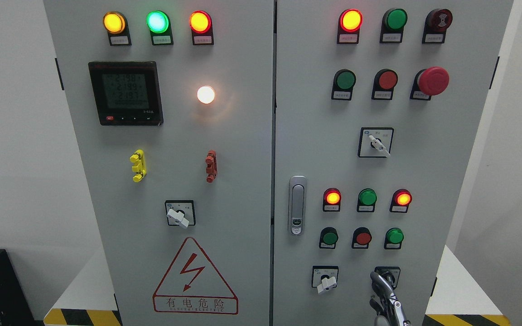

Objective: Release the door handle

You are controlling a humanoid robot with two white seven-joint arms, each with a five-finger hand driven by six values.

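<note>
The silver door handle [297, 206] sits upright in its recess on the left edge of the grey cabinet's right door [424, 172]. Nothing touches it. Both doors look closed and the seam between them runs straight. Only the top of my right hand [385, 294] shows, at the bottom edge right of the middle. It is well below and to the right of the handle. Its metal fingers [381, 280] point loosely upward and hold nothing. They overlap the lower right selector switch [388, 273]. My left hand is out of view.
The left door [175, 136] carries a meter display [125, 93], lit lamps, a yellow clip [137, 165], a red clip [210, 166], a rotary switch [179, 213] and a warning triangle [195, 278]. On the right door are push buttons, an emergency stop [432, 80] and selector switches.
</note>
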